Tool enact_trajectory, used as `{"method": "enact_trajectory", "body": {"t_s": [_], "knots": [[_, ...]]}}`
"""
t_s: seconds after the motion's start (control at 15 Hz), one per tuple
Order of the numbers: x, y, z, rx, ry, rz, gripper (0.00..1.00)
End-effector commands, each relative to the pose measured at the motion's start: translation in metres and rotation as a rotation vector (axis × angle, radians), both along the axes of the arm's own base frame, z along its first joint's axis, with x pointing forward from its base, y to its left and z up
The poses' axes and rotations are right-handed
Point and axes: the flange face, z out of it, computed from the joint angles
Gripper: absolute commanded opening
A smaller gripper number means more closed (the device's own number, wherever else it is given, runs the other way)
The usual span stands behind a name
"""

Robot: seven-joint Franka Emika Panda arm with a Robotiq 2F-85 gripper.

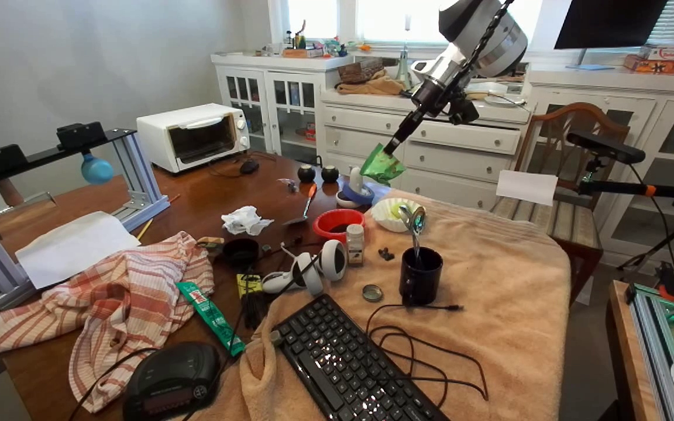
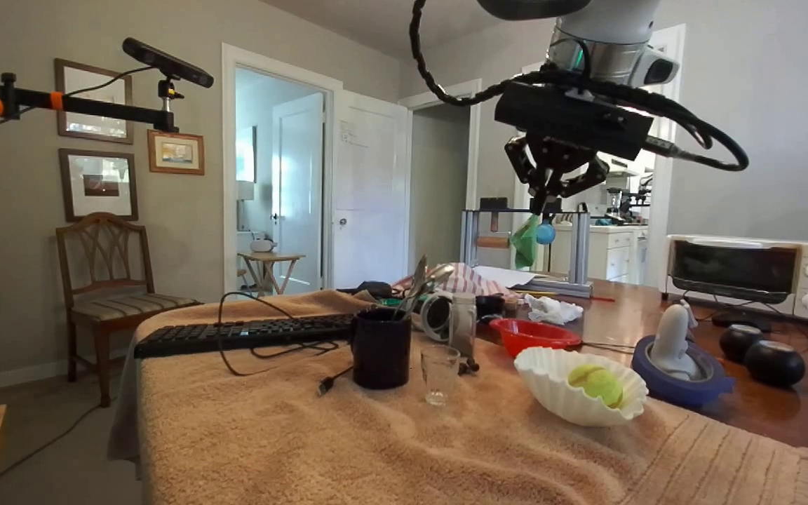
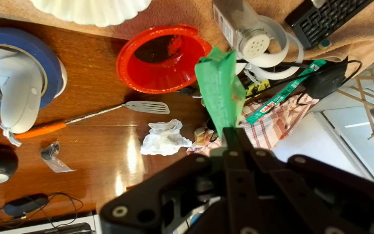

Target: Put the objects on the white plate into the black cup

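— What carries it all?
— A wooden worktop point(image 1: 258, 196), partly covered by a tan towel point(image 2: 292, 442) that fills the lower middle of an exterior view.
— Next size down?
— A white toaster oven point(image 1: 193, 138), upper left of an exterior view, then a black keyboard point(image 1: 351, 356), bottom centre there.
— And the pincer point(image 1: 392, 145)?
— In the air, right of centre in both exterior views, jaws together, clamped on the upper end of a green packet point(image 1: 382, 166).
— The white plate point(image 2: 565, 403)?
— It's the fluted dish on the towel, lower right of an exterior view. A red bowl point(image 3: 164, 74) stands near it, upper middle of the wrist view.
— Where is the black cup point(image 2: 381, 351)?
— Upright on the towel, lower middle in both exterior views, with metal utensils point(image 1: 418, 221) leaning in its mouth.
— And the packet?
— Below the pincer, right of centre in the wrist view, well apart from the cup.
— And the smallest?
— A roundish yellow-green piece point(image 2: 597, 386) lies in the plate; whether 1 piece or 2, I cannot tell. Just right of the cup, in an exterior view, stands a small clear glass point(image 2: 439, 379).
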Motion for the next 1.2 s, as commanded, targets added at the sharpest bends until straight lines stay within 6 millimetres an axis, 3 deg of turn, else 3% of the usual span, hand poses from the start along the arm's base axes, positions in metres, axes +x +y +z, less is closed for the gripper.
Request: {"method": "enact_trajectory", "body": {"t_s": [0.0, 0.47, 0.67, 0.93, 1.13], "knots": [[0.0, 0.0, 0.0, 0.001, 0.002, 0.0, 0.0], [-0.021, 0.075, 0.017, -0.171, 0.103, 0.29, 0.0], [-0.031, 0.099, 0.03, -0.232, 0.077, 0.41, 0.0], [-0.054, 0.129, 0.041, -0.173, 0.097, 0.63, 0.0], [-0.064, 0.139, 0.042, -0.198, 0.158, 0.736, 0.0]]}}
